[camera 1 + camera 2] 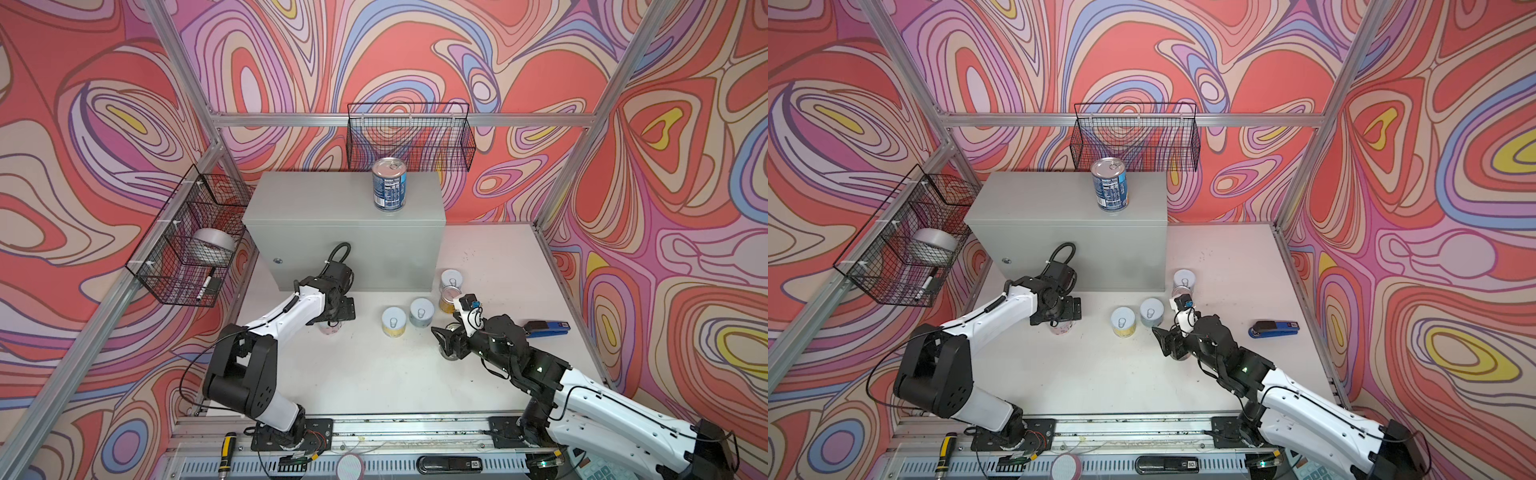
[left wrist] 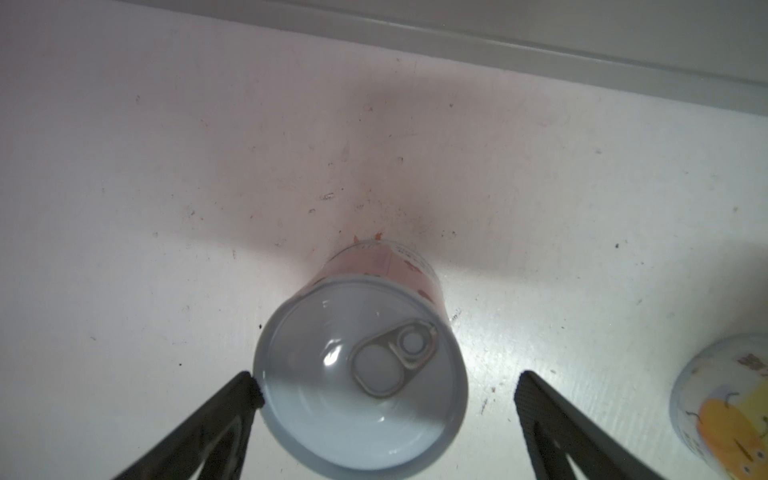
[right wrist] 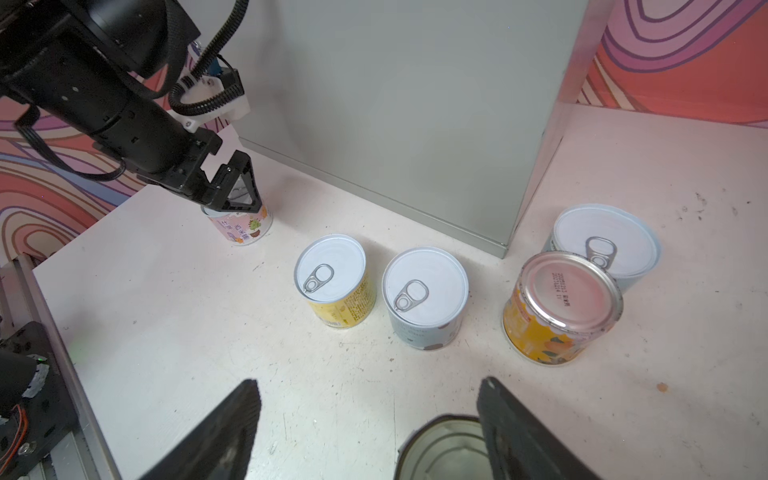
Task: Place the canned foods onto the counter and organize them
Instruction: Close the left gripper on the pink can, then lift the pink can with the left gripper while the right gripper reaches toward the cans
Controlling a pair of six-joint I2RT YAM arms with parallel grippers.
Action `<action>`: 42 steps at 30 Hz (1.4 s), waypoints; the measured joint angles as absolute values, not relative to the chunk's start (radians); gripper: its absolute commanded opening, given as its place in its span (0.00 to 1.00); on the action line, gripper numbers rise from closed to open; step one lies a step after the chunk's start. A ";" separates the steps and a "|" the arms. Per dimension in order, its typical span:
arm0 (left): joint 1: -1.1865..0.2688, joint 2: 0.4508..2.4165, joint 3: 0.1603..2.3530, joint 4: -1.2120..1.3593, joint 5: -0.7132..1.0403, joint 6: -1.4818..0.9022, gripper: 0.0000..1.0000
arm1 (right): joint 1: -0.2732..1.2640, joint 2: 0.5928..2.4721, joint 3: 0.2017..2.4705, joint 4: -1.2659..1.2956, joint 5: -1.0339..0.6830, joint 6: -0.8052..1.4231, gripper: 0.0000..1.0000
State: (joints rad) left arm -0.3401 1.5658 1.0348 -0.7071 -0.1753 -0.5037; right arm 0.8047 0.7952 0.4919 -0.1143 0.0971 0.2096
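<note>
A tall dark blue can (image 1: 388, 187) (image 1: 1109, 185) stands upright on the grey counter (image 1: 316, 199) (image 1: 1038, 199). On the white table, my left gripper (image 2: 386, 378) (image 1: 332, 322) is open astride the pink can (image 2: 357, 361) (image 3: 245, 226); one finger touches its rim and the other stands apart. The yellow can (image 1: 393, 322) (image 3: 334, 282), pale-blue can (image 1: 421, 311) (image 3: 424, 297), orange can (image 3: 557, 307) and white-lidded can (image 1: 451, 279) (image 3: 606, 245) stand in front of the counter's right end. My right gripper (image 3: 369, 384) (image 1: 446, 343) is open over a bare-metal can end (image 3: 444, 449) beside one finger.
A blue stapler (image 1: 544, 328) lies on the table to the right of my right arm. Black wire baskets hang on the back wall (image 1: 409, 137) and on the left wall (image 1: 191, 232), the left one holding a grey tape roll (image 1: 214, 245). A screwdriver (image 1: 226, 453) lies by the front rail.
</note>
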 measured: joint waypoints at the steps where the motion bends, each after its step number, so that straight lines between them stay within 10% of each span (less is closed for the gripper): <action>1: -0.340 1.573 1.036 -0.706 -0.176 -0.500 1.00 | 0.805 0.795 0.492 -0.117 0.099 0.209 0.83; 21: -0.339 1.591 1.025 -0.656 -0.180 -0.501 0.55 | 0.805 0.814 0.506 -0.128 0.124 0.202 0.81; 42: -0.340 1.413 1.137 -0.865 -0.131 -0.516 0.46 | 1.164 1.119 0.506 0.332 0.334 0.100 0.81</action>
State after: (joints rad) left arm -0.3397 1.4132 1.1366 -0.8654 -0.1310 -0.5156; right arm 1.1637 1.1194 0.5060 0.3321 0.3340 0.0998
